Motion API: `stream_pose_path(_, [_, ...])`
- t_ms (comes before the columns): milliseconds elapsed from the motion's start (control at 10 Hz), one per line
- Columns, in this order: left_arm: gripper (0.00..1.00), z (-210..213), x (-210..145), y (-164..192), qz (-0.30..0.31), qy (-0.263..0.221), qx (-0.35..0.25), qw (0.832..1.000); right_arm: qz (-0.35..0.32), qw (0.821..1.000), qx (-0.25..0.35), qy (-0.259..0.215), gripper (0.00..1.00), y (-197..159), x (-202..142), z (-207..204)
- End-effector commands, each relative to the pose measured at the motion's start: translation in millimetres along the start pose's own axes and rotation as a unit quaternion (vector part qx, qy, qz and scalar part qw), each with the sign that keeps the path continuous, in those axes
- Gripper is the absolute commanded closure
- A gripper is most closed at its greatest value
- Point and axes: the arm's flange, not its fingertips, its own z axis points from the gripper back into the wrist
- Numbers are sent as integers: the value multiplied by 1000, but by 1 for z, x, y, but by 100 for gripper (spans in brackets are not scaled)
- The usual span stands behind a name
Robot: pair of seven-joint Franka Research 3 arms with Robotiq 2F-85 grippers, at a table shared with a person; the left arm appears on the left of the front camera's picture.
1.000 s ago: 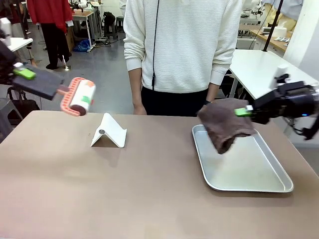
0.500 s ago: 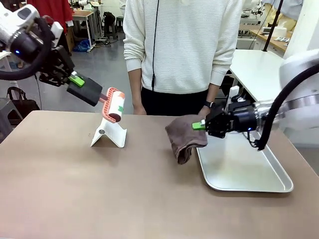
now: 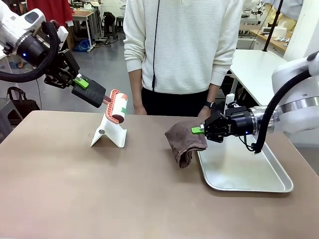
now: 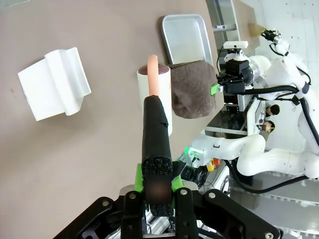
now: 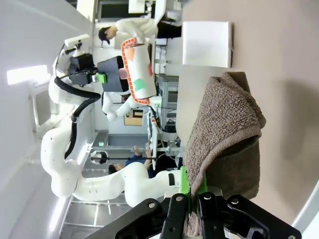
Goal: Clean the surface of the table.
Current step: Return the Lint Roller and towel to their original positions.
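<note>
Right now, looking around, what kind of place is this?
Probably a robotics lab or workshop. A person stands at the table, more white-topped benches with equipment stand behind, and other white robot arms show farther off.

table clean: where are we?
Done: both tools are picked up. The left gripper is shut on the lint roller, held above the white stand. The right gripper is shut on the brown cloth, which hangs by the tray. Left: wiping and rolling the table; neither tool is working its surface yet.
</note>
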Motion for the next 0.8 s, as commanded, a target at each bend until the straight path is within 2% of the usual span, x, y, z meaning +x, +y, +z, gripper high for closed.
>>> stream_pose_path(0, [78,-3,1,2,2,3,-1,1000,-1,1000,1,-1,95,-1,1,2])
stream_pose_path(100, [78,-15,10,-3,9,17,17,1000,17,1000,-23,-10,95,1,10,-19])
stream_pose_path(400, [78,-38,37,-2,58,33,42,997,21,998,-10,-51,95,-5,25,-69])
stream_pose_path(700, [78,-57,54,10,92,52,76,991,-4,997,-45,-56,95,-19,33,-84])
